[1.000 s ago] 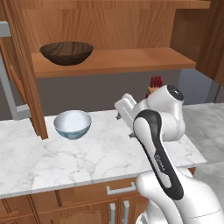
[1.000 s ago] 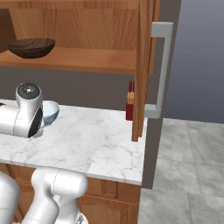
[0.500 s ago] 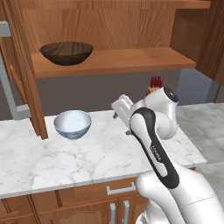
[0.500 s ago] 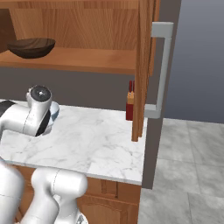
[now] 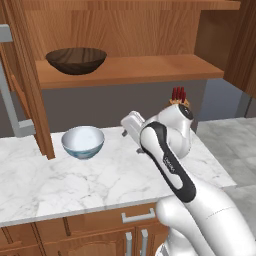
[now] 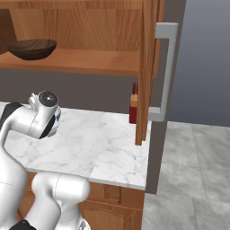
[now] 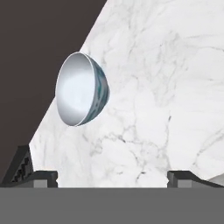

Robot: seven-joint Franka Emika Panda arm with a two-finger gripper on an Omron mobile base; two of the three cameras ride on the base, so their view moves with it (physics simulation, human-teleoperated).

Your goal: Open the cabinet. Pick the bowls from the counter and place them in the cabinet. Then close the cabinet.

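Observation:
The cabinet [image 5: 135, 70] stands open with both doors swung out. The dark brown wooden bowl [image 5: 76, 60] rests on its shelf, toward the left [image 6: 32, 48]. The white bowl with pale blue outside [image 5: 83, 141] stands upright on the counter [image 5: 100, 185], below the shelf and near the left door. My gripper [image 7: 111, 177] is open and empty, and its fingertips [image 7: 35, 175] stand wide apart. It hovers just over the counter [image 7: 166, 65] to the right of the white bowl [image 7: 81, 89], a short gap away and facing it.
A red knife block [image 5: 177, 95] stands at the back of the counter, right of my arm. The right door with its long grey handle [image 6: 164, 72] hangs over the counter's right end. The left door's handle [image 5: 12, 85] sits by the white bowl. Drawers [image 5: 137, 216] lie below.
My hand has slid a little to the left along the counter, toward the white bowl. Both bowls and the doors have stayed put, and the jaws remain wide.

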